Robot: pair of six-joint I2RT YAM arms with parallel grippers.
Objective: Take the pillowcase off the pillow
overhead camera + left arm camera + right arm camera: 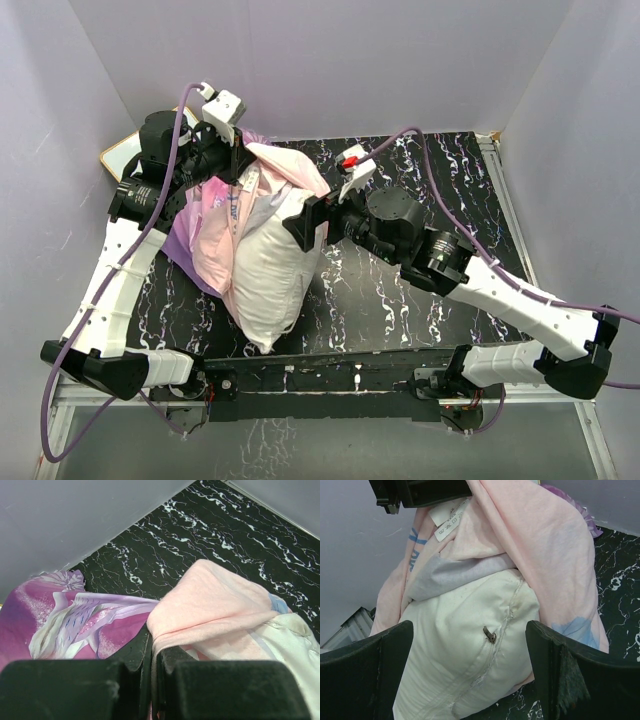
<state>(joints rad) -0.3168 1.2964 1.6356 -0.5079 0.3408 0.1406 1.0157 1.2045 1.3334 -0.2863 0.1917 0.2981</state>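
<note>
Left gripper (238, 152): clamped together on a fold of the pillowcase (215, 225), which is held raised at the back left of the table (420, 300).
Right gripper (303, 226): jaws spread wide, nothing gripped; they are set either side of the pillow (270, 270), near its upper end.
Pillowcase: turned partly inside out; the pale pink lining is draped over the pillow's top and left side, and the purple printed face hangs behind.
Pillow: mostly bared, propped at a tilt on the table, its lower end near the front edge; a zipper pull (490, 635) is seen between the right jaws.
Stage: judged well advanced, the top not yet freed.
Risk, drag: the pillow may be lifted along with the case, since nothing pins it down.
Risk, double catch: pink cloth hanging beside the right finger could be pinched together with the pillow, so both arms would pull one fabric.
Risk, slip: only a small fold is held, and it may be lost under load.
</note>
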